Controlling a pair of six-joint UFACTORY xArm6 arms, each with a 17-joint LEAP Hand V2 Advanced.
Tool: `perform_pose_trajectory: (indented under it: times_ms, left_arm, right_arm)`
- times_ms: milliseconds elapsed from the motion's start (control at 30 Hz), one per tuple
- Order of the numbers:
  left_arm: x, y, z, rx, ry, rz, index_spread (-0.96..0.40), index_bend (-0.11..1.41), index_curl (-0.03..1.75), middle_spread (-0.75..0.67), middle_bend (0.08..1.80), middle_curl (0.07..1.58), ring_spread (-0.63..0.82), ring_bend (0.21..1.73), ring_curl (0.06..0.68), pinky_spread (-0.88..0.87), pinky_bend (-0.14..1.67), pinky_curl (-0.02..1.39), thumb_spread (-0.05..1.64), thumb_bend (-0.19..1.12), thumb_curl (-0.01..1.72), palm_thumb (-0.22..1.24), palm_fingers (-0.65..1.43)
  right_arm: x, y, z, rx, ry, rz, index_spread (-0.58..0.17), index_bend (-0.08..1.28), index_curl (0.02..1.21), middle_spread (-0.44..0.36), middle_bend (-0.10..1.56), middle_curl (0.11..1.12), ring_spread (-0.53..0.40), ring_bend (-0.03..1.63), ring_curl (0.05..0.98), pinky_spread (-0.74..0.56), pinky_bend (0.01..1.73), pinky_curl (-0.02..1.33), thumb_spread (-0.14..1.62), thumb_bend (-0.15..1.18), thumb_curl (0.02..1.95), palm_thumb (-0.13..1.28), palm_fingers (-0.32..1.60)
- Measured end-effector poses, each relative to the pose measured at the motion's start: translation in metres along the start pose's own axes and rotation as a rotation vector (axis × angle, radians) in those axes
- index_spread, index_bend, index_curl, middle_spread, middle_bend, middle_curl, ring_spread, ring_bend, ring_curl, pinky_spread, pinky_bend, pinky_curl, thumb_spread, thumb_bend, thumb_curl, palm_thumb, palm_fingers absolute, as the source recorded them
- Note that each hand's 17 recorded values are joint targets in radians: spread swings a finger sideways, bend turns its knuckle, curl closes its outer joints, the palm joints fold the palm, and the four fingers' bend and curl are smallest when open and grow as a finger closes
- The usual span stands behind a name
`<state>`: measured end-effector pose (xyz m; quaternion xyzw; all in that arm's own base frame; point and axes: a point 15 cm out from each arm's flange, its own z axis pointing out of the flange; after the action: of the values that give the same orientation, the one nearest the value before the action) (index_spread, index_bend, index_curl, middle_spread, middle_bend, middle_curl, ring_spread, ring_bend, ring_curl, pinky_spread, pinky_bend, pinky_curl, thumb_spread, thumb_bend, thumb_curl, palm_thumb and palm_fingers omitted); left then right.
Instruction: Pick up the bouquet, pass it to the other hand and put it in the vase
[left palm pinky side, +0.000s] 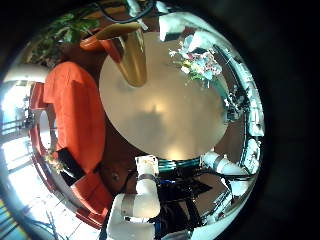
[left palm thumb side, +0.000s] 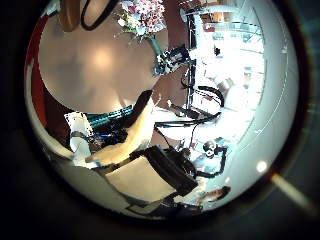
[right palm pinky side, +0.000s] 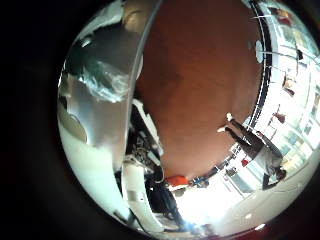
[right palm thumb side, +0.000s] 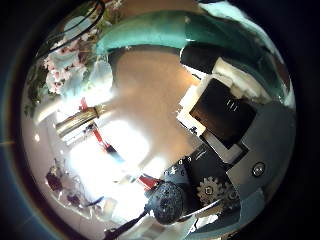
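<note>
The bouquet (left palm pinky side: 197, 65) hangs over the round table's (left palm pinky side: 160, 115) edge, its stems gripped by my right hand (left palm pinky side: 236, 102). The left thumb side palm view also shows the bouquet (left palm thumb side: 143, 15) with the right hand (left palm thumb side: 172, 60) curled round its stems. Seen from the right palm, the flowers (right palm thumb side: 68, 55) and the wrapped stems (right palm thumb side: 160, 35) lie close along that hand's fingers (right palm thumb side: 225, 110). A tall vase (left palm pinky side: 132, 55) stands upright on the table, beside the bouquet and apart from it. My left hand (left palm thumb side: 130, 140) is some way above the table, fingers relaxed and holding nothing.
A sofa (left palm pinky side: 75, 110) curves round one side of the table. A leafy plant (left palm pinky side: 70, 25) stands beyond the vase. Desks and equipment (left palm thumb side: 235, 60) fill the room behind the right arm.
</note>
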<state>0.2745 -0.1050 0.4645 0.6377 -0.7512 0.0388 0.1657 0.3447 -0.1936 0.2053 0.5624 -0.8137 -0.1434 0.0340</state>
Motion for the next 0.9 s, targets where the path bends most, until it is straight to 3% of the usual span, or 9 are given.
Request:
perform_pose_trajectory:
  times_ms: [167,633,900]
  left_arm:
    - [0.001,0.001,-0.002,0.004,-0.001,0.002,-0.06,0.18,0.41,0.12,0.22,0.43,0.28,0.61,0.141,0.35,0.23,0.36,1.17,-0.02,0.3,0.29,0.37]
    - [0.011,0.006,-0.01,0.02,0.026,0.011,-0.06,0.18,0.41,0.13,0.22,0.43,0.28,0.61,0.141,0.35,0.22,0.37,1.17,-0.02,0.3,0.29,0.37]
    - [0.017,0.005,-0.009,0.02,0.055,0.018,-0.07,0.18,0.41,0.12,0.22,0.43,0.27,0.61,0.141,0.34,0.22,0.37,1.17,-0.02,0.3,0.3,0.39]
  right_arm:
    - [-0.007,0.007,-0.043,0.103,-0.037,-0.016,-0.27,1.11,0.85,-0.17,1.28,0.8,-0.228,1.38,0.657,-0.22,1.36,0.63,0.9,0.12,0.75,1.18,1.16]
    - [-0.053,0.066,-0.192,0.377,-0.359,-0.176,-0.222,1.18,0.86,-0.127,1.35,0.79,-0.207,1.42,0.696,-0.17,1.35,0.75,0.84,0.13,0.96,1.17,1.13]
    - [-0.09,0.095,-0.258,0.501,-0.659,-0.26,-0.211,1.19,0.85,-0.117,1.37,0.78,-0.2,1.42,0.702,-0.16,1.32,0.81,0.82,0.13,1.08,1.14,1.12]
